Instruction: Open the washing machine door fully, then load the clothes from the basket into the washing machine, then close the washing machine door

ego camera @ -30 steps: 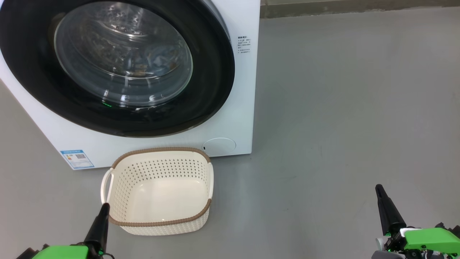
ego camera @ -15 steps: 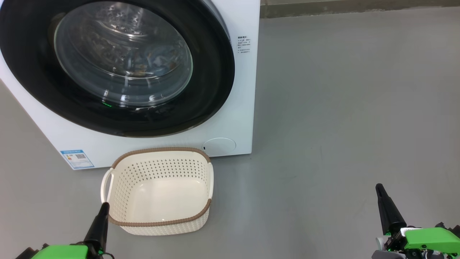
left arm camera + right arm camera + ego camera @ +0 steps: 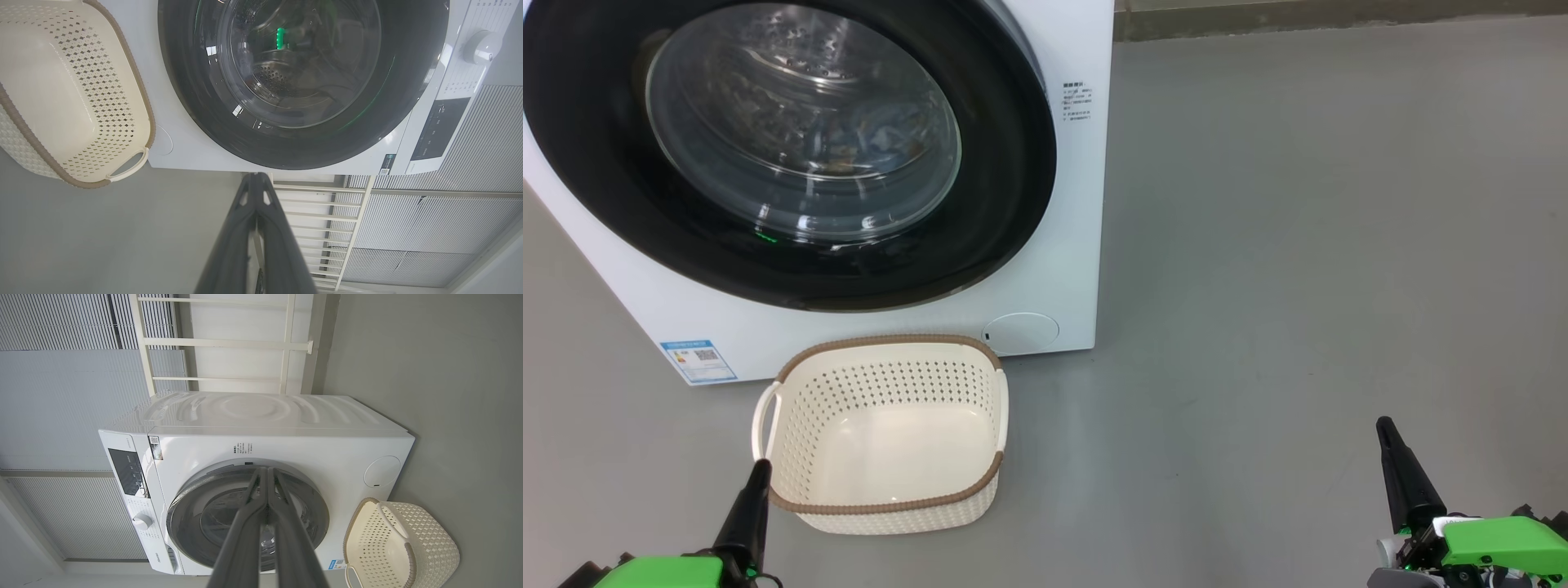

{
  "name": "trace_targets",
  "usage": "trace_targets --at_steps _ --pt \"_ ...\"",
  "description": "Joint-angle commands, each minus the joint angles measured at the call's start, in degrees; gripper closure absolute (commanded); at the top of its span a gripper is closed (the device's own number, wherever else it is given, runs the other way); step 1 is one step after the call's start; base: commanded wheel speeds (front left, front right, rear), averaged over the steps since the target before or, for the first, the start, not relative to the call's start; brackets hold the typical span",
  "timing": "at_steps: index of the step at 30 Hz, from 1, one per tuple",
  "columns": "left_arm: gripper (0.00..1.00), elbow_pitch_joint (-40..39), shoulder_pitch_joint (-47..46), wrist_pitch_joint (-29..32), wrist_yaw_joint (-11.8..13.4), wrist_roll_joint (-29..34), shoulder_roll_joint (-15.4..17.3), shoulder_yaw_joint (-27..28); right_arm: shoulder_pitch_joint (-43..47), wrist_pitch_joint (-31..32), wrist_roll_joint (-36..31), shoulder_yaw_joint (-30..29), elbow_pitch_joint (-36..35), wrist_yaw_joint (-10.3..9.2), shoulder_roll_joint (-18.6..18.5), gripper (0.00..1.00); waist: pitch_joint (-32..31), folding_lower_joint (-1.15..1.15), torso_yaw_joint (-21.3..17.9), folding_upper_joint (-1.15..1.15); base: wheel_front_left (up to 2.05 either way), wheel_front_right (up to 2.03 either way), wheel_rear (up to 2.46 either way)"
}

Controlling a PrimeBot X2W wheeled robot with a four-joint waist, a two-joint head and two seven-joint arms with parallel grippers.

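Washing machine door (image 3: 800,147), large, round, glossy black rim around a bulging clear glass bowl, shut on the big white box-shaped front-loading washing machine (image 3: 1078,204), ahead of and above the left pincer (image 3: 760,474). Probably rigid and heavy on its hinge, glass slick; best hooked at the rim's edge. Left pincer closed, empty, small cream perforated plastic basket (image 3: 890,339) just ahead to its right. Right pincer (image 3: 1385,431) closed, empty, door well off to its left.
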Motion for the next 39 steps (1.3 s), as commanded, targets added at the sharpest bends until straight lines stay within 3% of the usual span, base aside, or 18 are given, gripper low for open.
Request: trace_targets --at_steps 1,39 --pt "1.0 -1.1 -2.4 0.3 -0.6 -0.4 1.1 2.0 -2.2 0.5 0.6 1.2 -1.4 0.09 -0.2 1.0 0.0 0.0 0.0 0.0 0.0 0.0 0.0" --pt "1.0 -1.1 -2.4 0.4 -0.6 -0.4 1.1 2.0 -2.2 0.5 0.6 1.3 -1.4 0.09 -0.2 1.0 0.0 0.0 0.0 0.0 0.0 0.0 0.0"
